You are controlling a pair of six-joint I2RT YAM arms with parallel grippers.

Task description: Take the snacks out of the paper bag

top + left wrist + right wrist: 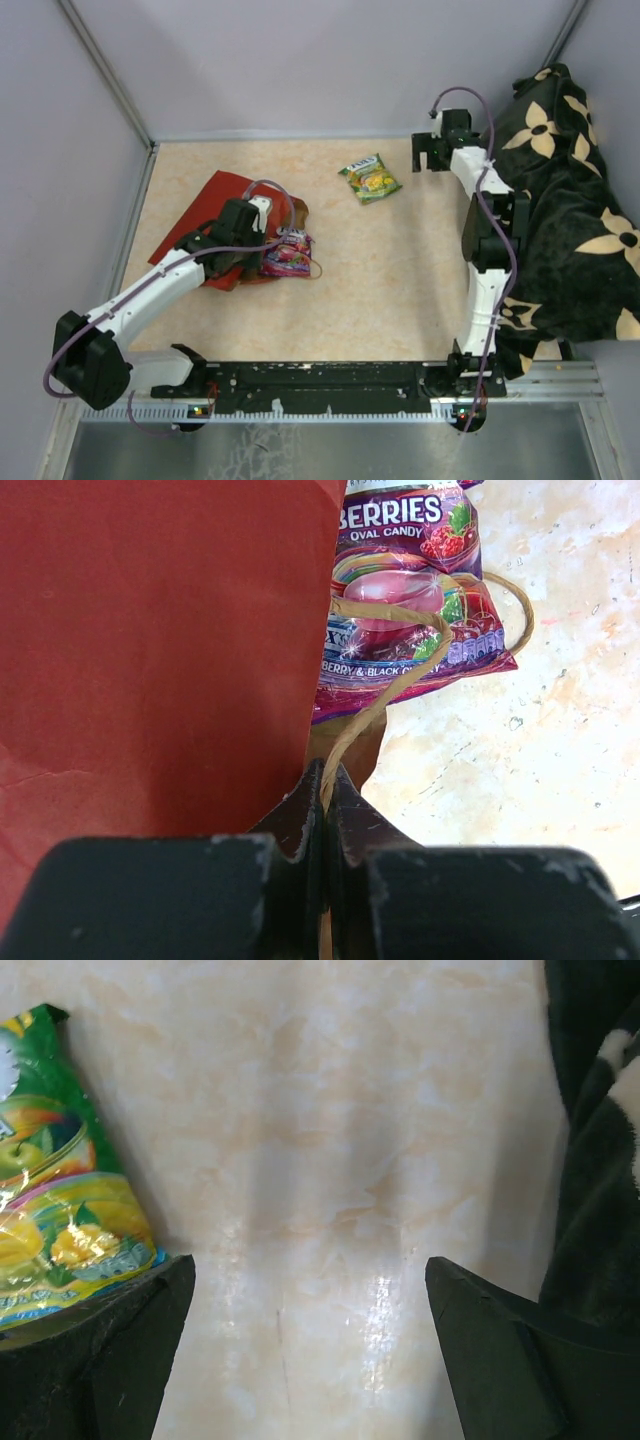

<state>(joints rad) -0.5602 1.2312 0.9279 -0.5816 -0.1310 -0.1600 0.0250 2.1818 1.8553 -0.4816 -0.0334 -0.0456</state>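
purple packet (410, 600) reads "berries", apparently "oval candy".

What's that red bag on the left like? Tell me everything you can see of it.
The paper bag is red outside, brown inside at its mouth, of matte, slightly creased paper. It lies flat on the left of the table. The left fingers are shut on its thin brown loop handle. A purple berry candy packet lies at its mouth, with the handle looping over it.
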